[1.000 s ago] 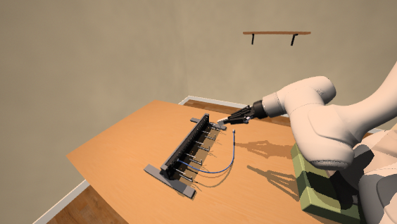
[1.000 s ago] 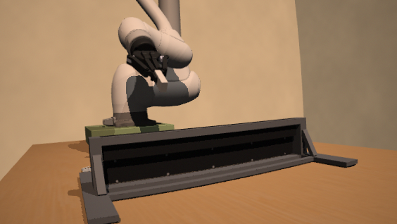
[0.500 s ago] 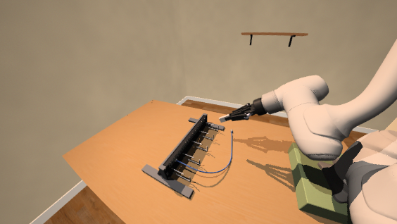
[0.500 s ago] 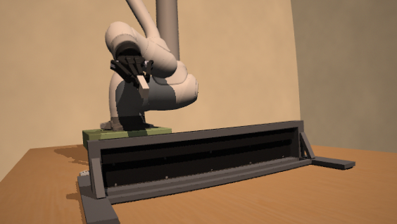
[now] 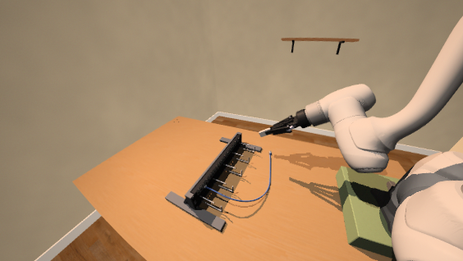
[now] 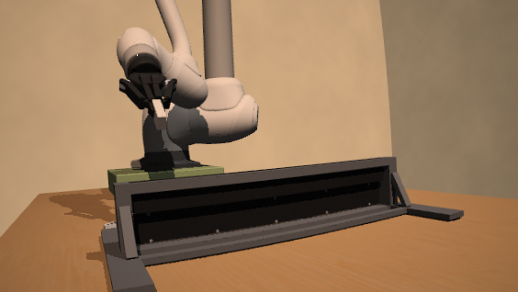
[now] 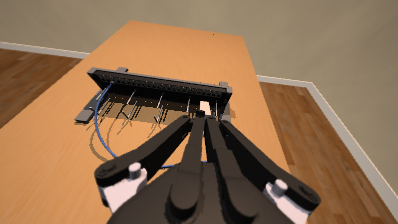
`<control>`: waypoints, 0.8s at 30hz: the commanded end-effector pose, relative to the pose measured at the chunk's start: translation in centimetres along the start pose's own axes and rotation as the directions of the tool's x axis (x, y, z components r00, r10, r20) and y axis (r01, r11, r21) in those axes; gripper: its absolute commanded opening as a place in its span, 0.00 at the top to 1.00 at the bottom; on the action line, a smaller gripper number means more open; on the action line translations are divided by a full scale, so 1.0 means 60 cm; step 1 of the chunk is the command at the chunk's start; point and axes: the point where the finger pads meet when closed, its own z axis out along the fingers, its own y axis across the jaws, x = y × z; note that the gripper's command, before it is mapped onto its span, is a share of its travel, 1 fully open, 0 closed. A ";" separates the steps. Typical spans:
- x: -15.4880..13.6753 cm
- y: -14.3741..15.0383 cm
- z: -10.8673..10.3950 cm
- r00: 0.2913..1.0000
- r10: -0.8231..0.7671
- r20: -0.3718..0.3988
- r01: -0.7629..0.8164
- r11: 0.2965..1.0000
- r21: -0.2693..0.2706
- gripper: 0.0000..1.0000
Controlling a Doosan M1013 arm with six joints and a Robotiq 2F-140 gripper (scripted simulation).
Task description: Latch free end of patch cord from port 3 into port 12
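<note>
The patch cord [image 5: 270, 179] [image 7: 97, 121] bends in a smooth blue curve.

1. From my station I see the rack [image 5: 214, 165] [image 6: 257, 174] [image 7: 160, 80] standing on the desk [image 5: 135, 172] [image 6: 321, 257] [image 7: 190, 50], in front of the arm [image 5: 349, 123] [image 6: 218, 46].
2. The arm's base is on a block [image 5: 350, 213] [image 6: 202, 172].
3. In my wrist view, the cord [image 5: 270, 180] [image 7: 96, 122] enters the rack near its left end and loops out on the arm's side.
4. The claw [image 5: 263, 134] [image 6: 159, 120] [image 7: 203, 108] hangs above the desk.
5. A shelf [image 5: 320, 39] is on the wall.
</note>
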 end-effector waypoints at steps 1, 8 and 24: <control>0.007 0.011 0.002 1.000 0.002 -0.004 -0.002 1.000 0.005 1.00; 0.007 0.011 0.010 1.000 0.002 -0.004 -0.002 1.000 0.005 1.00; 0.007 0.010 0.170 1.000 0.002 -0.004 -0.002 1.000 0.005 1.00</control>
